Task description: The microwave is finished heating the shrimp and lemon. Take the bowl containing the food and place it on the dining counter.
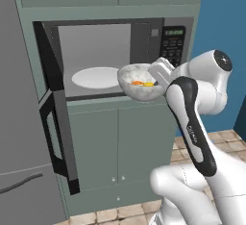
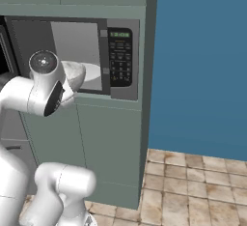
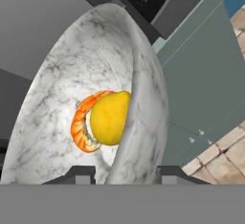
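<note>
The marbled whitish-grey bowl (image 1: pixel 141 88) hangs in the air just in front of the open microwave (image 1: pixel 109 41), at the right side of its mouth. In it lie the orange shrimp (image 1: pixel 137 82) and the yellow lemon (image 1: pixel 149 84). My gripper (image 1: pixel 160 72) is shut on the bowl's right rim. In the hand view the bowl's wall (image 3: pixel 146 103) runs between my gripper's (image 3: pixel 123 174) two fingertips (image 3: pixel 79 174), and the shrimp (image 3: pixel 79 127) curls around the lemon (image 3: pixel 110 117). In the right base view my arm hides most of the bowl (image 2: pixel 75 73). The dining counter is out of view.
The microwave door (image 1: pixel 55 118) stands swung out to the left. A flat white plate (image 1: pixel 96 77) lies inside the cavity. The keypad (image 1: pixel 173 43) is just behind my hand. Green cabinets sit above and below; a blue wall (image 2: pixel 202 61) and tiled floor are at right.
</note>
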Tool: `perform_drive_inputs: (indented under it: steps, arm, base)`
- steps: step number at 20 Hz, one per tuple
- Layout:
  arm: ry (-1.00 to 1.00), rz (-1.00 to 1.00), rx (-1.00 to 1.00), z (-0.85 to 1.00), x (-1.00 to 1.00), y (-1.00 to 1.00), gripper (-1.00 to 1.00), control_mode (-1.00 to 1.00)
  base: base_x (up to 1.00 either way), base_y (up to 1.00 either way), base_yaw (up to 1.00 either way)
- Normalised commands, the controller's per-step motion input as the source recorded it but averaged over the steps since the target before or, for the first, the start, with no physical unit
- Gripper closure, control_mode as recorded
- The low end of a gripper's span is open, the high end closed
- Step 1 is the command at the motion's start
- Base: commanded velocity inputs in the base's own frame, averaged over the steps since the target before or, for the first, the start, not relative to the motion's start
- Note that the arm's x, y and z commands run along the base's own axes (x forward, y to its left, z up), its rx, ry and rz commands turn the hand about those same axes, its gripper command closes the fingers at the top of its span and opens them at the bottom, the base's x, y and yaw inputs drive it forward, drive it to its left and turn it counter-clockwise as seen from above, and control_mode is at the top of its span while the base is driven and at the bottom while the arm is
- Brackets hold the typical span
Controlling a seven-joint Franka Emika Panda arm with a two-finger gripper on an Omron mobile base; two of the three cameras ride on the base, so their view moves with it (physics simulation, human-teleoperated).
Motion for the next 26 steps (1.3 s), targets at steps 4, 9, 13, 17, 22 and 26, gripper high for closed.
perform_drive_inputs:
  steps: [4,9,13,17,22,26]
  arm:
    - [0.00,0.00,0.00,0.00,0.00,0.00,1.00,-1.00]
    - [0.00,0.00,0.00,0.00,0.00,0.00,1.00,-1.00]
    - [0.00,0.00,0.00,0.00,0.00,0.00,1.00,-1.00]
    - [0.00,0.00,0.00,0.00,0.00,-0.02,1.00,1.00]
    - [0.00,0.00,0.00,0.00,0.00,0.00,1.00,1.00]
    - [0.00,0.00,0.00,0.00,0.00,0.00,1.00,1.00]
  base:
    - [0.00,0.00,0.00]
    - [0.00,0.00,0.00]
    - [0.00,0.00,0.00]
    - [-0.13,-0.32,0.01]
    - [-0.42,-0.77,0.16]
    - [-0.52,-0.56,0.52]
